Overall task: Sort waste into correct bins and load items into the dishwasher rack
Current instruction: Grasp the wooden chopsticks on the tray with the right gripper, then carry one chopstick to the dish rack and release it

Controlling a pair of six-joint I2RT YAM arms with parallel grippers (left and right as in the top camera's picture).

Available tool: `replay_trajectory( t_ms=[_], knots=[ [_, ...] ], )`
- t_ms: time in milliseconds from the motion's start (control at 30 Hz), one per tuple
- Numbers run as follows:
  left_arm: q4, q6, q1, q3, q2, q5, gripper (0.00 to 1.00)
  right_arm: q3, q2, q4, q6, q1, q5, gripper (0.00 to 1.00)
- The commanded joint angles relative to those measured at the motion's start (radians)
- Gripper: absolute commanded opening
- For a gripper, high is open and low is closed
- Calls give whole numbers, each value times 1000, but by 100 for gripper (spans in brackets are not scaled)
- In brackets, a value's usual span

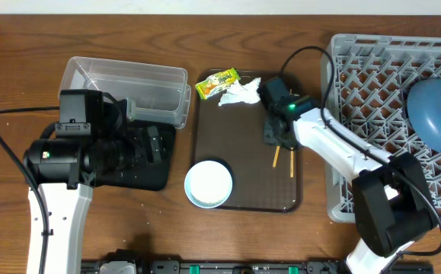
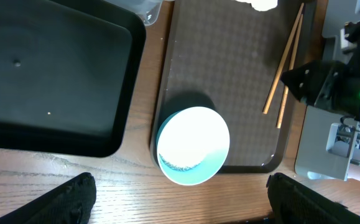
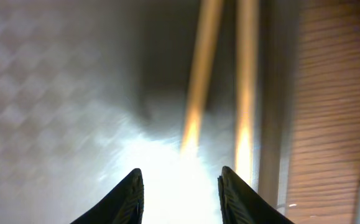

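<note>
On the right side of the brown serving tray [image 1: 247,179], the chopsticks [image 1: 278,156] lie loose and side by side, close to the tray's right rim. The right gripper [image 3: 180,198] hangs low just over them. Its fingers are partway apart with nothing between them, and the ends of the sticks show ahead of the tips. We judge this to be a reach for the chopsticks, with the grasp not yet made.

At the far end of the same tray, the snack wrapper [image 1: 217,82] and the crumpled tissue [image 1: 240,93] sit touching each other, neither in a bin. At the near left corner the mint-green bowl [image 2: 193,146] stands upright, overhanging the tray's edge a little. There may be grains along its inner wall, but we cannot be sure.

Off to the right, the dishwasher rack [image 1: 372,84] holds a pink cup and the blue bowl [image 1: 437,114], seemingly turned over on the pegs. To the left, the clear tub [image 1: 129,87] looks empty. The black tray [image 2: 55,74] next to it carries just a few pale specks, too small to name. The left gripper [image 1: 153,143] hovers over that black tray, spread wide and holding nothing. We find no white bowl in these views.

By our reckoning two items are loaded and the waste sorting has hardly begun. The chopsticks, the small bowl, the wrapper and the tissue are all left to do.
</note>
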Motion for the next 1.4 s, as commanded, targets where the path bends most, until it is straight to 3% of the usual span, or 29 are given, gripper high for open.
replay_trajectory(
  t_ms=[0, 200, 267, 367, 400, 600, 933, 1133, 1367],
  knots=[
    [-3, 17, -1, 14, -3, -13, 90, 3, 17, -3, 19, -23, 24, 36],
    [-3, 17, -1, 14, -3, -13, 90, 3, 110, 47, 19, -13, -25, 34],
    [-3, 17, -1, 14, -3, -13, 90, 3, 141, 74, 9, -5, -58, 27],
    [-3, 16, -1, 14, -3, -13, 90, 3, 164, 73, 13, 4, -63, 4],
    [-3, 16, -1, 14, -3, -13, 90, 3, 164, 67, 22, 5, -63, 1],
    [-3, 16, -1, 14, -3, -13, 90, 3, 88, 47, 21, 5, -62, 1],
    [-3, 16, -1, 14, -3, -13, 90, 3, -297, -29, -35, -3, 101, 1],
    [-3, 17, -1, 14, -3, -13, 90, 3, -423, -86, -259, -93, 226, 1],
    [-3, 17, -1, 14, -3, -13, 90, -11, -363, -108, -412, -285, 167, 1]
  ],
)
